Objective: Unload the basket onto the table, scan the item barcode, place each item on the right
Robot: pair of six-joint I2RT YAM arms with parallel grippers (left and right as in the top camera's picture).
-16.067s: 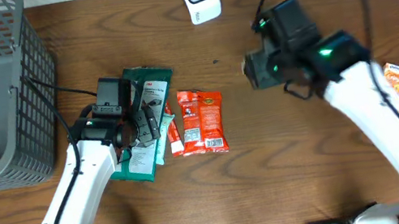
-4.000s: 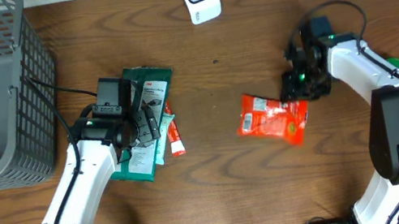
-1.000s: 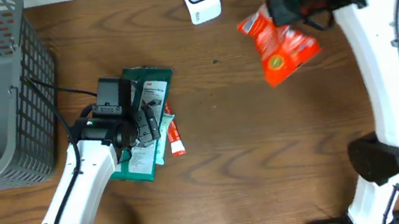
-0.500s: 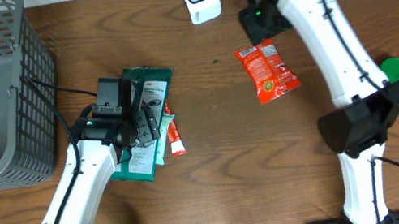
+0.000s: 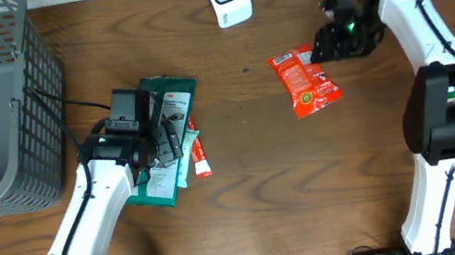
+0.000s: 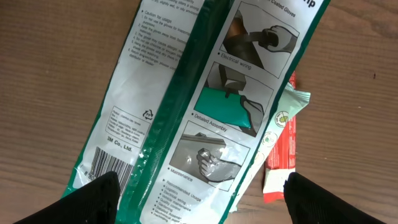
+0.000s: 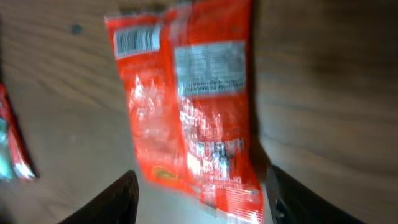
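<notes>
The red snack packet (image 5: 304,81) lies flat on the table (image 5: 262,215), upper right of centre in the overhead view. Its barcode (image 7: 133,41) is too blurred to read. The right gripper (image 7: 199,186) is open just beside the packet and holds nothing. The left gripper (image 6: 196,193) is open over the green packets (image 6: 205,106), with its fingers cut off at the lower edge.

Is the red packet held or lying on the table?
On the table: the packet lies flat, barcode up; right tool open, gripping nothing.
</notes>
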